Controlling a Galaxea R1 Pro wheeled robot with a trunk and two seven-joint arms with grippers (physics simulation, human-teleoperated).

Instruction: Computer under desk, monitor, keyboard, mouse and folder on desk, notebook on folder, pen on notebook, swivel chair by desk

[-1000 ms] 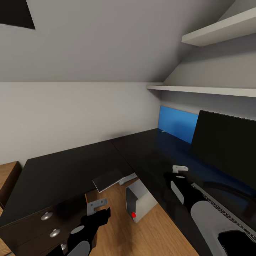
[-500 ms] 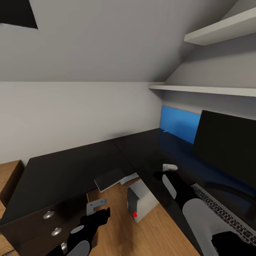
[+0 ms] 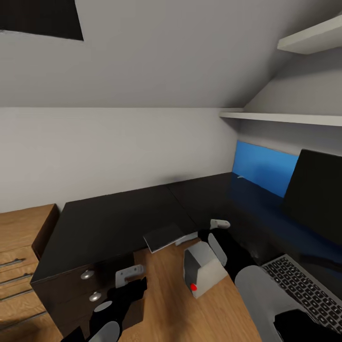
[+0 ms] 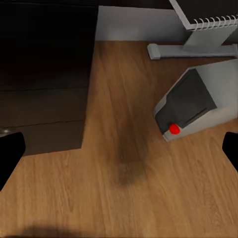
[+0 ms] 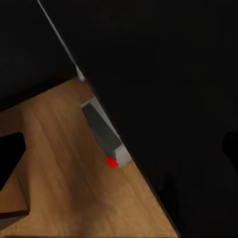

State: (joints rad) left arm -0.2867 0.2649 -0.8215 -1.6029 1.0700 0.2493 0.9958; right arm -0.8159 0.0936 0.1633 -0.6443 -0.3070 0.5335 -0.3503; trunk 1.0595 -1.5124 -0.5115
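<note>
Right arm (image 3: pixel 223 247) pulled back; keyboard (image 3: pixel 304 289) uncovered.

Attic room interior. Sloped pale grey ceiling (image 3: pixel 180 52) meeting a lighter vertical wall (image 3: pixel 118 147); dark-framed skylight (image 3: pixel 40 18) at upper left. Two white wall shelves (image 3: pixel 285 116) mounted on the right-hand wall. Light wood floor (image 3: pixel 166 294), evenly lit, with soft shadow. Light-wood drawer unit (image 3: pixel 19 266) with metal handles at far left.
</note>
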